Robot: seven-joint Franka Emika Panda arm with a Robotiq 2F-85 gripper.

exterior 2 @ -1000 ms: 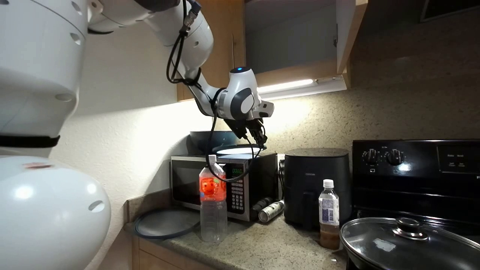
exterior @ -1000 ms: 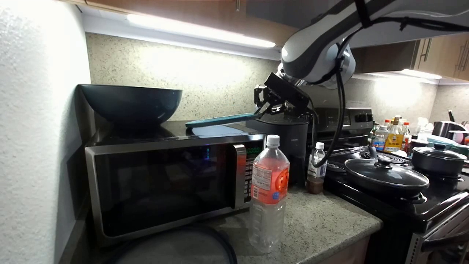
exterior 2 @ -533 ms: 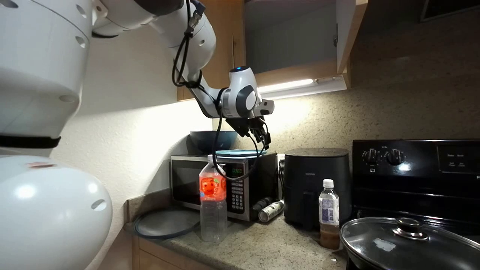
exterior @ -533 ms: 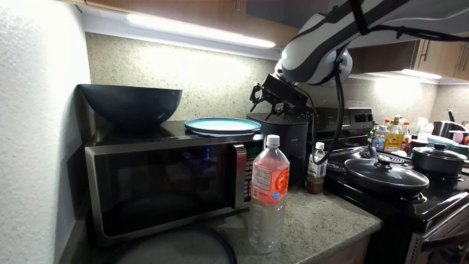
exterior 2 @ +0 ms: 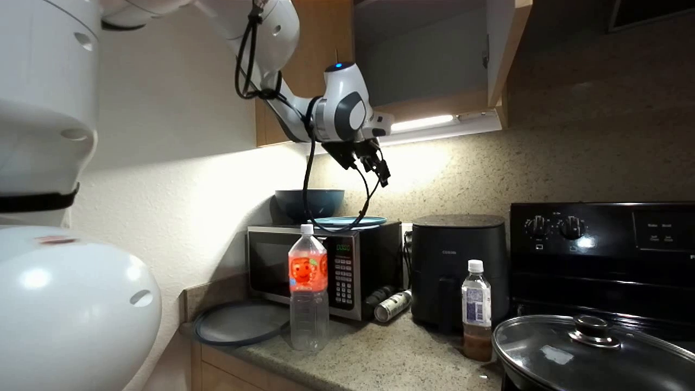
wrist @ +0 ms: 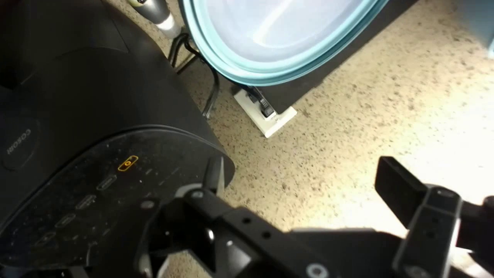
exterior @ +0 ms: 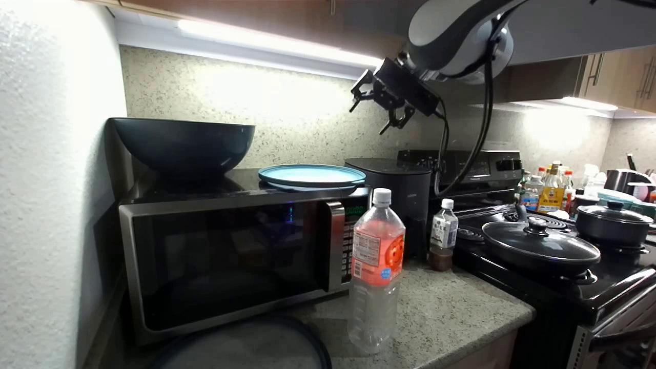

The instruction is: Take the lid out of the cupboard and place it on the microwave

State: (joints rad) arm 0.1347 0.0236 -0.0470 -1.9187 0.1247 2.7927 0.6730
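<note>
The light blue round lid (exterior: 312,176) lies flat on top of the microwave (exterior: 230,256), near its control-panel end. The lid (exterior 2: 355,221) is partly crossed by a hanging cable in an exterior view. My gripper (exterior: 368,121) hangs above and beside it, clear of the lid, with fingers spread and nothing between them. In the wrist view the gripper (wrist: 303,170) shows a wide gap, and the lid (wrist: 266,67) appears beyond it at the top edge. The wooden cupboard (exterior 2: 423,65) is overhead with its door (exterior 2: 510,49) swung out; no object shows in its visible part.
A dark bowl (exterior: 189,146) shares the microwave top. Beside the microwave stands a black air fryer (exterior 2: 459,271), below my gripper. A tall orange-labelled bottle (exterior: 376,266) is in front. A smaller bottle (exterior 2: 476,309) and a lidded pan (exterior: 540,251) on the stove lie farther along.
A second ago the gripper pinched the lid's edge and the lid was tilted. The jaws then parted, the lid dropped flat on the microwave, and the arm rose away from it.
</note>
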